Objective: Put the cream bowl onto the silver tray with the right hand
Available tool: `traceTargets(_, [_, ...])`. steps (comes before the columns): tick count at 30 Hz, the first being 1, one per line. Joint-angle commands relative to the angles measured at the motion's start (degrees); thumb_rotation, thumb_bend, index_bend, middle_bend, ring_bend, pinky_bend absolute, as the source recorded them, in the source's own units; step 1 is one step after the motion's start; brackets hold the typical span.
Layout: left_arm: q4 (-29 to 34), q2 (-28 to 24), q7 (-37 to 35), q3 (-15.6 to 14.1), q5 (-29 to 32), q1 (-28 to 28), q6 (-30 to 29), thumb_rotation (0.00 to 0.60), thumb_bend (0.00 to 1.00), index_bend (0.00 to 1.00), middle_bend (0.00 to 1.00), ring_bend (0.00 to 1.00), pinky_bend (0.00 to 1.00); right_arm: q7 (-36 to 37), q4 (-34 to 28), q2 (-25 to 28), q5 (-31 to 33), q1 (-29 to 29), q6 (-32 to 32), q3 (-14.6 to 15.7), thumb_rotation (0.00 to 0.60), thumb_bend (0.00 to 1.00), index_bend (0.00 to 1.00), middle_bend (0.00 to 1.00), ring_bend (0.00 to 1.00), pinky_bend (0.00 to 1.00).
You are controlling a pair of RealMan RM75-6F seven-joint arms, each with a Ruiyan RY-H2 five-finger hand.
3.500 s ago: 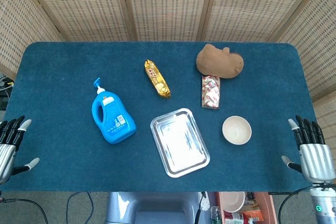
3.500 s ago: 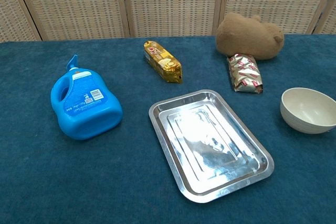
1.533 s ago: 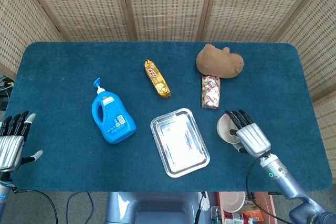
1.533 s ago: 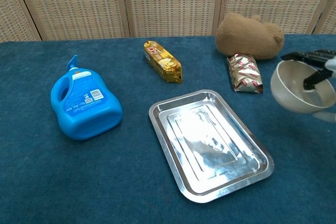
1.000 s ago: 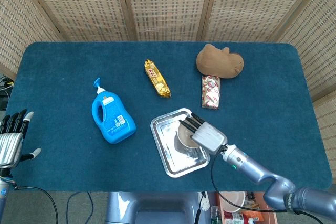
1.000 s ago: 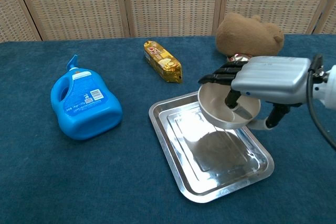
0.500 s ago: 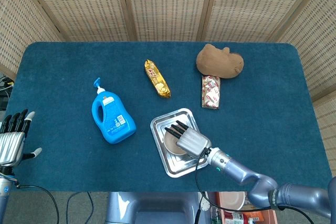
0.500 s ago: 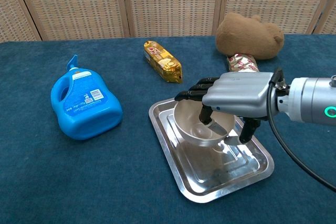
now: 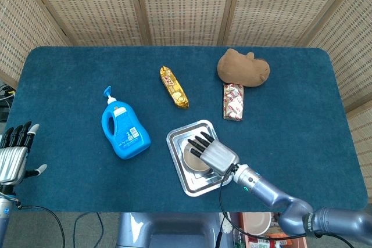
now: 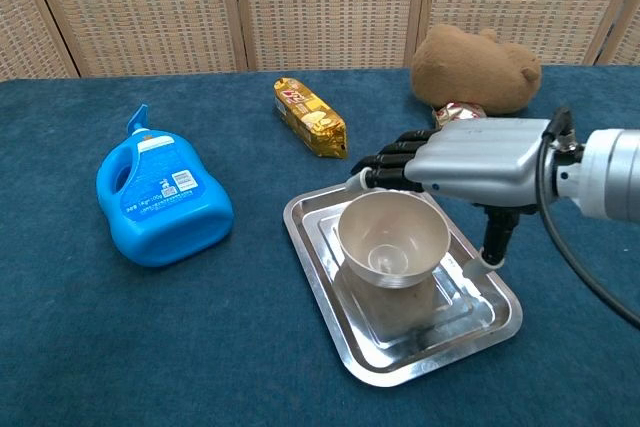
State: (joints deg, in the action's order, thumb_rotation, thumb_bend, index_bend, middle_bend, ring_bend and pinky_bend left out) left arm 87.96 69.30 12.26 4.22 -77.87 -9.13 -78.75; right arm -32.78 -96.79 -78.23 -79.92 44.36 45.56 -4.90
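The cream bowl (image 10: 390,232) stands upright inside the silver tray (image 10: 330,317), towards its left half. My right hand (image 10: 475,162) hovers just behind and to the right of the bowl, fingers stretched over its far rim and thumb pointing down beside it, holding nothing. In the head view the right hand (image 9: 214,154) covers most of the bowl (image 9: 190,160) on the tray (image 9: 177,137). My left hand (image 9: 13,158) hovers at the table's left front edge, fingers apart and empty.
A blue detergent bottle (image 9: 125,132) lies left of the tray. A gold snack pack (image 9: 174,86) lies behind it. A brown plush (image 9: 243,68) and a silver-red packet (image 9: 233,101) are at the back right.
The right hand carried the bowl from the table's right side to the tray, set it down, and has now let go and drawn back slightly. The left hand shifted a little and sank slightly.
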Motion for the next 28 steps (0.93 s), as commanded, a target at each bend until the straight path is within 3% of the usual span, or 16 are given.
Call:
traceTargets(1, [0.10, -0.13, -0.23, -0.09, -0.20, 0.05, -0.13, 0.600, 0.00, 0.00, 0.00, 0.00, 0.00, 0.28, -2.05, 3.67, -1.58, -2.24, 4.32, 0.84, 0.600, 0.00, 0.00, 0.00, 0.00, 0.00])
traceTargets(11, [1.04, -0.77, -1.53, -1.21, -2.97, 0.69, -1.81, 0.600, 0.00, 0.00, 0.00, 0.00, 0.00, 10.16, 5.09, 10.85, -4.72, -11.86, 17.79, 3.83, 0.600, 0.00, 0.00, 0.00, 0.00, 0.00])
traceTargets(18, [1.46, -0.85, -0.71, -1.97, -5.43, 1.46, -4.17, 0.600, 0.00, 0.00, 0.00, 0.00, 0.00, 21.51, 8.75, 7.32, -4.59, -24.03, 34.94, 4.62, 0.600, 0.00, 0.00, 0.00, 0.00, 0.00])
traceTargets(28, [2.51, -1.97, -2.16, -2.90, -7.74, 2.40, -5.92, 0.600, 0.00, 0.00, 0.00, 0.00, 0.00, 24.01, 9.99, 4.70, -7.59, -30.67, 43.34, 5.78, 0.600, 0.00, 0.00, 0.00, 0.00, 0.00])
